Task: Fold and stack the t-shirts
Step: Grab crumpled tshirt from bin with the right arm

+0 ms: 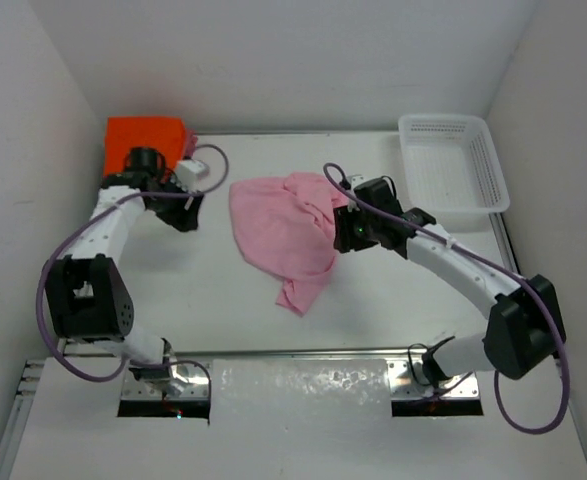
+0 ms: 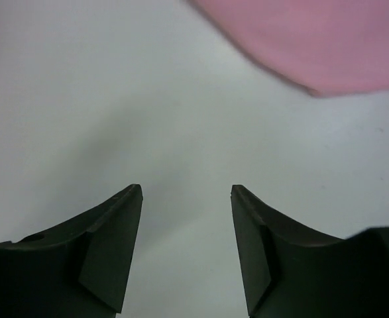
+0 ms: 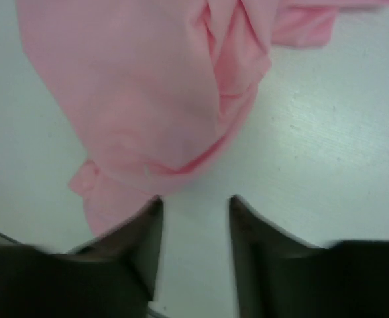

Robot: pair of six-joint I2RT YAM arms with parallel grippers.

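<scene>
Pink t-shirt [image 1: 285,228] crumpled mid-table [image 1: 193,290]; orange t-shirt [image 1: 145,132] in far-left corner. Left end effector [image 2: 186,192] open over bare table. Right end effector [image 3: 194,202] parted, empty, at pink t-shirt's edge.

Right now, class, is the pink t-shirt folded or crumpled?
Crumpled: the pink t-shirt lies in an irregular, wrinkled heap on the table, with no straight folded edges.
</scene>
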